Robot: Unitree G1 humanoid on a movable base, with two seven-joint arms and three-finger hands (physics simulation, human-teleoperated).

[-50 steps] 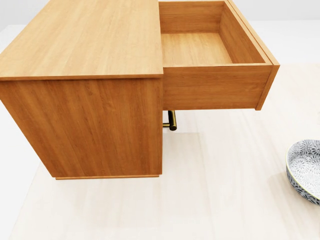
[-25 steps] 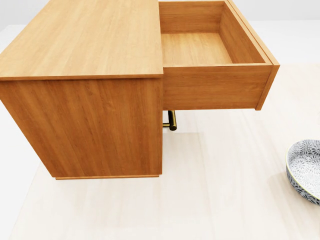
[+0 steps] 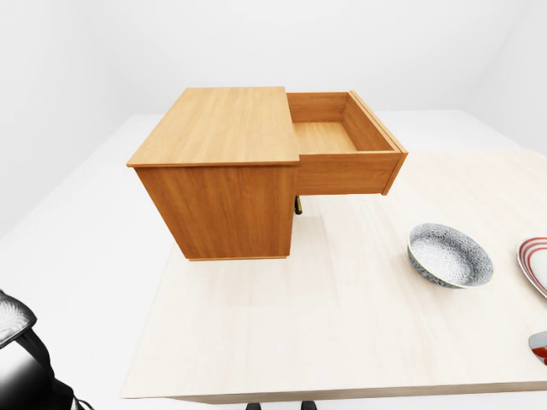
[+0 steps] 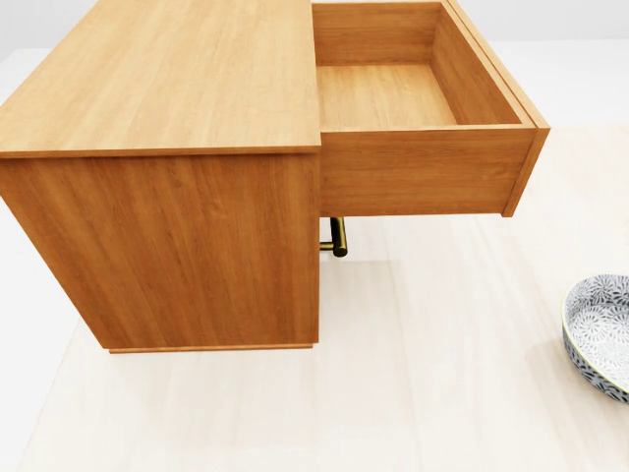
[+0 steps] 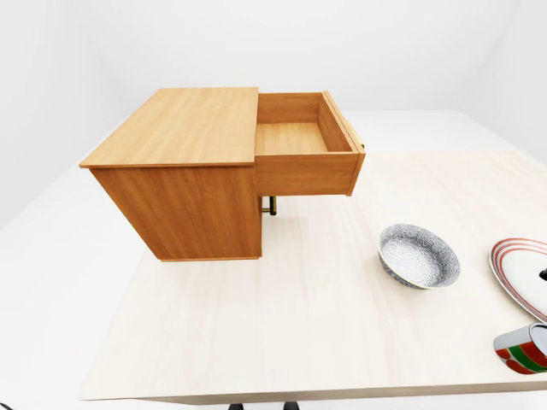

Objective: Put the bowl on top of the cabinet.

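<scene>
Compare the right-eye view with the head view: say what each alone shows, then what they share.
Only the right-eye view: a red-ringed plate and a striped mug at the right edge, and the bowl whole. Only the head view: nothing new; it looks closer and cuts the bowl at its right edge. Both: the cabinet, its drawer pulled out and empty, and the bowl on the table to the cabinet's right.

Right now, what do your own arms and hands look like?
Neither hand shows in any view. Only a rounded glossy piece, grey-white shading to black, pokes into the left-eye view's bottom-left corner. It is probably part of my left arm.
</scene>
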